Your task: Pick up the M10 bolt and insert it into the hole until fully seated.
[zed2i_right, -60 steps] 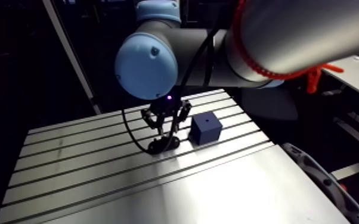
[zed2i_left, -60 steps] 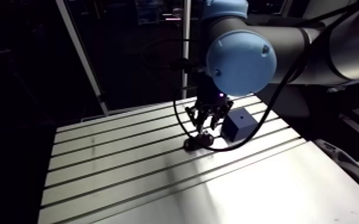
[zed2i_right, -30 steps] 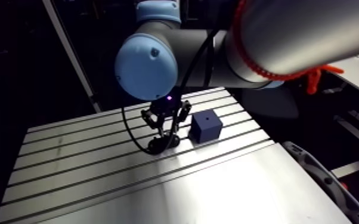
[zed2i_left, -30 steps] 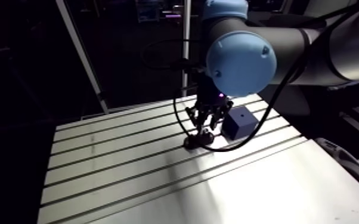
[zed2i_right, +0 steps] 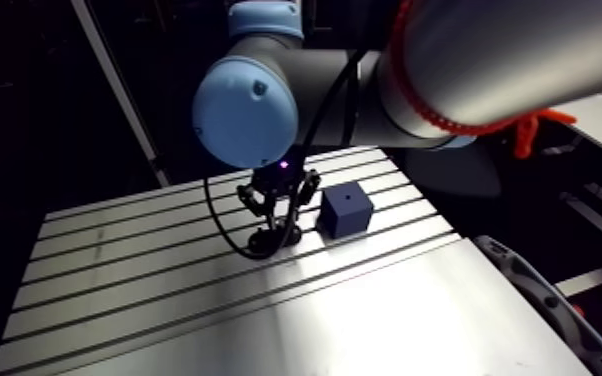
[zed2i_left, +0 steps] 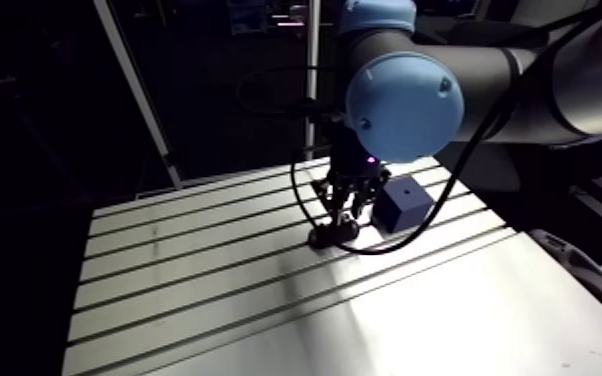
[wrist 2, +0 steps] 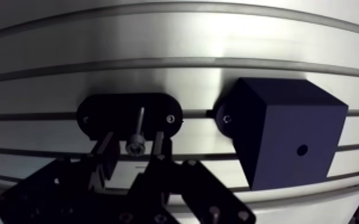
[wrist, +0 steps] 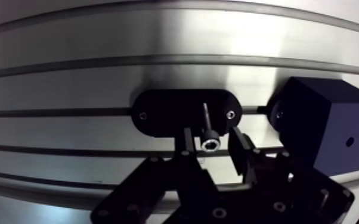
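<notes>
While the gripper [wrist: 212,139] hangs with its fingers spread, the bolt [wrist 2: 135,144] stands upright between them without clear contact, its shank in a black oval holder [wrist: 164,113]. Just beside the holder, off to one side of the gripper, sits a dark block [wrist: 331,119] with a small hole [wrist: 349,142].

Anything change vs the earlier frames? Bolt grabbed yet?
Nothing visibly moved. The whole arm view shifted very slightly, which is the camera. The gripper still hangs over the black oval holder, beside the dark blue block. In the wrist view its fingers stand apart on either side of the bolt head, with gaps, so no grasp yet.
</notes>
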### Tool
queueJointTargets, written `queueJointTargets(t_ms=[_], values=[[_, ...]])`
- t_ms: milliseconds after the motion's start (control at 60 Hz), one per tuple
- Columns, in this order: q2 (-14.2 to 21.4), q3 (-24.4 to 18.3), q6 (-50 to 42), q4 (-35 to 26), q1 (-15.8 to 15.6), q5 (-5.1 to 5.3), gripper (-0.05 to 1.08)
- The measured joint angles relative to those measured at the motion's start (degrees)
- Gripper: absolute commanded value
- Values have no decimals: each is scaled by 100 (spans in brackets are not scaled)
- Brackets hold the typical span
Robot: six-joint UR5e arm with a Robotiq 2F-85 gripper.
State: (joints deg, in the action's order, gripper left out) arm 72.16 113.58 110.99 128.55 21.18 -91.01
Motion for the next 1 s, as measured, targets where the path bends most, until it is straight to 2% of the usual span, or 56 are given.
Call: queueJointTargets(t_ms=[83, 1000], values=[[-2, -3, 1, 0, 0, 0, 61], [-32, -19, 33, -8, 1, -1, 67]])
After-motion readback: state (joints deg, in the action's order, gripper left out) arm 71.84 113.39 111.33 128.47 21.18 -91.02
